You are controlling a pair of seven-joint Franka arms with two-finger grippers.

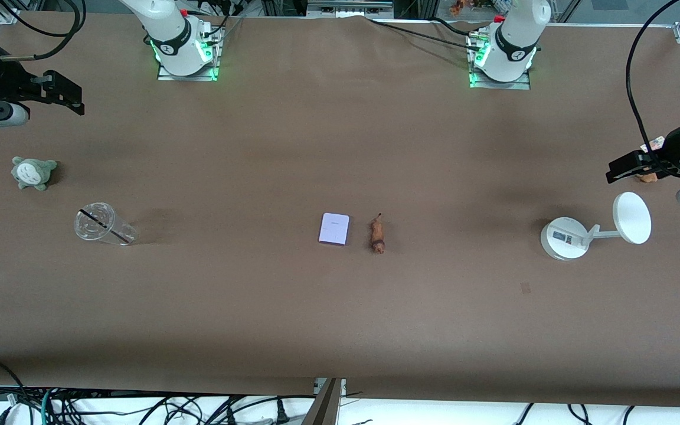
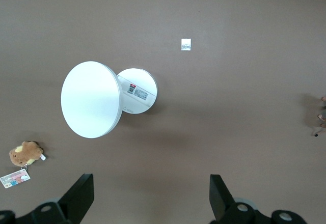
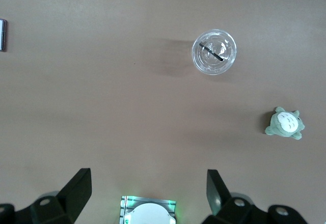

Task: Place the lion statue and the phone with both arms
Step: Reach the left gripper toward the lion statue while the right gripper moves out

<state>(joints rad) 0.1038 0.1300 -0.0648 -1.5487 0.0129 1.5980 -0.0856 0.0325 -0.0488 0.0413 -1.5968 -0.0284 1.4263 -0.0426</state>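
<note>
The phone (image 1: 334,229), a flat pale lavender slab, lies on the brown table (image 1: 340,319) near its middle. The lion statue (image 1: 378,235), a thin orange-brown figurine with a dark band, lies on its side right beside the phone, toward the left arm's end. The two do not touch. Only the phone's edge (image 3: 2,34) shows in the right wrist view. My left gripper (image 1: 611,173) (image 2: 152,183) hangs open and empty over the left arm's end of the table. My right gripper (image 1: 79,99) (image 3: 147,183) hangs open and empty over the right arm's end.
A clear plastic cup (image 1: 103,225) (image 3: 214,52) and a grey-green plush (image 1: 33,173) (image 3: 285,123) lie at the right arm's end. A white disc stand (image 1: 570,237) (image 2: 91,99), a brown tagged plush (image 2: 24,154) and a small sticker (image 2: 186,44) are at the left arm's end.
</note>
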